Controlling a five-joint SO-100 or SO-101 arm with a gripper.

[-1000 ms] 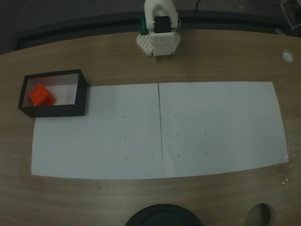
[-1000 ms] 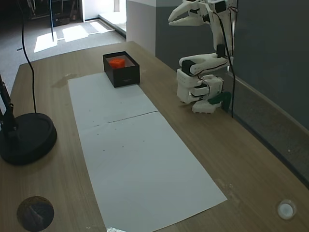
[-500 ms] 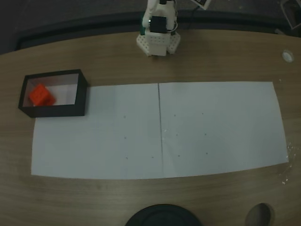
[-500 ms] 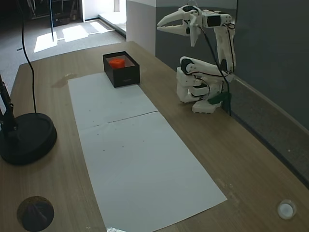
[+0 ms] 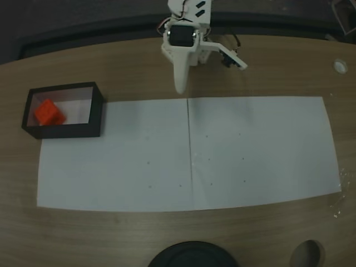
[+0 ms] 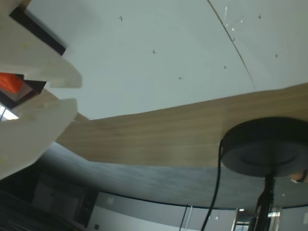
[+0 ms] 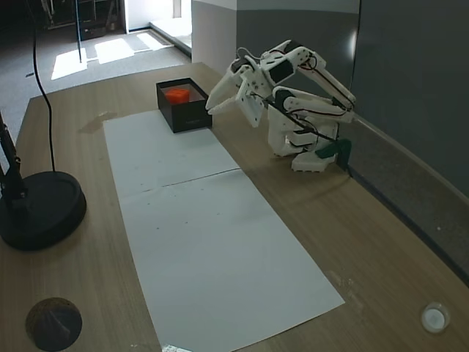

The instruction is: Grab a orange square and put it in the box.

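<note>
The orange square [image 5: 48, 112] lies inside the box [image 5: 99, 108] at the left end of the white paper sheet [image 5: 189, 153] in a fixed view, tucked toward the box's far left corner — by the look of it, the placing is already done. What has changed within the last second is the arm: folded upright over its base [image 7: 302, 139] a moment ago, it has now swung forward and down, its white gripper [image 7: 214, 105] reaching out low over the bare wood just short of the paper and well apart from the box. The fingers [image 6: 43, 72] stand slightly parted with nothing between them, as the wrist view shows — the sliver of orange seen through their gap is the cube in the box beyond. Whether the arm is settling to rest or starting another reach cannot be told. The cube's raised mark is too small to make out, the box's near wall hides part of its floor, and the black lamp base [image 7: 38, 209] is cut off at the frame's edge.
</note>
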